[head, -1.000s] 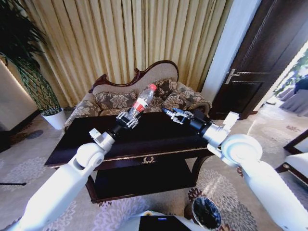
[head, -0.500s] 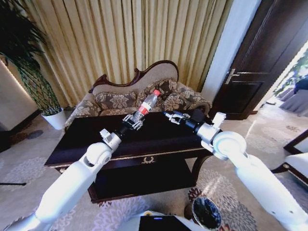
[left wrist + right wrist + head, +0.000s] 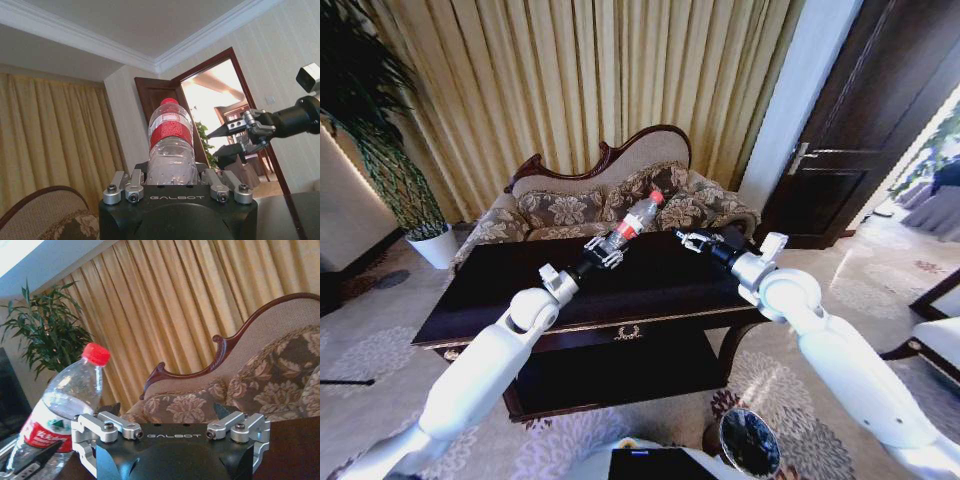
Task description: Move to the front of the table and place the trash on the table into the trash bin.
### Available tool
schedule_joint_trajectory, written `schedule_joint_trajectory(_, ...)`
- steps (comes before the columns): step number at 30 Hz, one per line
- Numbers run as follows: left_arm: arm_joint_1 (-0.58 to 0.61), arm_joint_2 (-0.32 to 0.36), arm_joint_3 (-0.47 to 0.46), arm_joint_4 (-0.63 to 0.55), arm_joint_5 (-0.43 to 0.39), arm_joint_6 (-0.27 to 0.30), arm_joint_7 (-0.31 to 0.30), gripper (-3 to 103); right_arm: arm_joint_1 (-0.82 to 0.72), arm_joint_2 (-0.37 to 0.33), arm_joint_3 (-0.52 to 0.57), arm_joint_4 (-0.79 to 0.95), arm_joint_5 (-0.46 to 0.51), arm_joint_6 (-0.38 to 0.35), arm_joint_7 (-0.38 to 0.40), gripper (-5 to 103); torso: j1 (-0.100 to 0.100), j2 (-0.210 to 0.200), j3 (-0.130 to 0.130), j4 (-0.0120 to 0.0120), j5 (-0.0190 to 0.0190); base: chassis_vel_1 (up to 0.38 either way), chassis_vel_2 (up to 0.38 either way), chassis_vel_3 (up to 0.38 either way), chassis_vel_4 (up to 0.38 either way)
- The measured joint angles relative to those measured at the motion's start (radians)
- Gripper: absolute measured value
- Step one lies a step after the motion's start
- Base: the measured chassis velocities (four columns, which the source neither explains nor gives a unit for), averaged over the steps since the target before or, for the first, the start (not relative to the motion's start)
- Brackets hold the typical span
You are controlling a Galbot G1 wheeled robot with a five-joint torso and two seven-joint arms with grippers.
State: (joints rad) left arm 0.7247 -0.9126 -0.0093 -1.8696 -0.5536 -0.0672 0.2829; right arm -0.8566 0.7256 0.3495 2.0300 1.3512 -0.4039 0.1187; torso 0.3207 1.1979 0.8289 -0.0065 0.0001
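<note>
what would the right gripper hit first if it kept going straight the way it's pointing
Probably the clear plastic bottle clamped in the left gripper. The open right gripper points across the table toward it, though depth is hard to judge.

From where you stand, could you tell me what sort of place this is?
Probably a hotel suite or formal lounge: a floral carved-back sofa, floor-length gold curtains, and a glossy dark-mahogany table on patterned carpet.

Surface (image 3: 500, 290) bare along its near edge; both hands above its far edge; sofa (image 3: 560, 205) blocks passage beyond.
</note>
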Motion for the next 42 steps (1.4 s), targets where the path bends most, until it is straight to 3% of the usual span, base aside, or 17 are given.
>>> schedule_joint_trajectory(4,-0.007,0.033,-0.006,-0.021,-0.025,-0.003,-0.005,44,-0.026,-0.038,0.042,0.007,0.010,0.001,0.000,100,0.000,0.000,0.000,-0.0003,-0.0001,0.000,0.000,0.000,0.000)
schedule_joint_trajectory(18,0.064,0.117,-0.103,-0.088,-0.079,0.002,-0.022,44,-0.072,-0.063,0.106,0.006,-0.021,0.018,0.000,100,0.000,0.000,0.000,0.0000,0.0001,0.000,0.000,0.000,0.000)
schedule_joint_trajectory(25,0.040,0.124,-0.107,-0.059,-0.110,0.007,-0.022,44,-0.010,-0.130,0.096,0.006,-0.015,0.022,0.000,100,0.000,0.000,0.000,0.0001,-0.0002,0.000,0.000,0.000,0.000)
schedule_joint_trajectory(31,0.035,0.129,-0.110,-0.053,-0.124,0.006,-0.021,44,-0.044,-0.201,0.130,0.067,0.000,0.051,0.000,100,0.000,0.000,0.000,-0.0003,-0.0003,0.000,0.000,0.000,0.000)
schedule_joint_trajectory(39,0.029,0.121,-0.119,-0.079,-0.152,0.023,-0.038,44,-0.064,-0.177,0.088,0.132,-0.023,0.098,0.000,100,0.000,0.000,0.000,-0.0001,-0.0001,0.000,0.000,0.000,0.000)
schedule_joint_trajectory(42,0.051,0.118,-0.137,-0.102,-0.202,0.048,-0.073,44,-0.055,-0.150,0.055,0.153,-0.015,0.109,0.000,100,0.000,0.000,0.000,0.0000,-0.0001,0.000,0.000,0.000,0.000)
